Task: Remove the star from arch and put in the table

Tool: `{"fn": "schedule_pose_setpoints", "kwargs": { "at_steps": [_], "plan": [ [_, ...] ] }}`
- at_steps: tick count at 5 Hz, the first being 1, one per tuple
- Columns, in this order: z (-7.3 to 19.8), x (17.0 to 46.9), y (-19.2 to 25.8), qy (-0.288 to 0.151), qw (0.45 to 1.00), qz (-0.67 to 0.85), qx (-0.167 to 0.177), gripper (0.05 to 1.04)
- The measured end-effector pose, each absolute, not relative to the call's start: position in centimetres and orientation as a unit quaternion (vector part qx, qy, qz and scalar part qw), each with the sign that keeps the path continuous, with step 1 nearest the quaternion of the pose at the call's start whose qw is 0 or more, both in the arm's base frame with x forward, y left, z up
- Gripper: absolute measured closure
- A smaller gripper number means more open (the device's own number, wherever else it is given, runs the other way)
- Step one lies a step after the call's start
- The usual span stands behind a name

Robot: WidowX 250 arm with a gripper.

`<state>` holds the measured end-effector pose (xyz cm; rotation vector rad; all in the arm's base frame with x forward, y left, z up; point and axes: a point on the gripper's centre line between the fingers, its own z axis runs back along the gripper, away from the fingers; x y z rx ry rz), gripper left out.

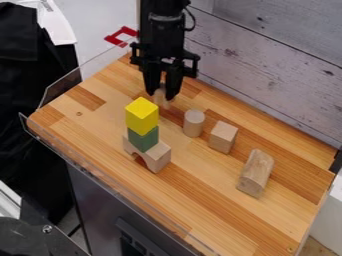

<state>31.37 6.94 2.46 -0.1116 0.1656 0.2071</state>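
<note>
Hand [162,96] is down at a little wooden piece [161,99] by the yellow block [141,116], can't tell if it's pinching it tbh.

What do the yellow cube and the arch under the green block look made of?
The yellow cube looks like painted wood, or possibly plastic: evenly coloured, no grain visible. The arch seems bare, matte wood, judging by its pale tan colour.

A pale plank wall [267,62] stands at right, black cloth [30,80] and seemingly grey floor [100,17] at left.
</note>
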Motion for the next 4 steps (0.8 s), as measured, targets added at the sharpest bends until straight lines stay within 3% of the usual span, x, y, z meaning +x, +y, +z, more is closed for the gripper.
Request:
{"fn": "schedule_pose_setpoints", "kwargs": {
  "at_steps": [2,4],
  "plan": [
    [1.30,31.33,7.23,0.089,0.990,0.100,-0.051,0.691],
    [1.27,31.24,6.57,0.090,0.988,0.097,-0.073,0.641]
  ]
}}
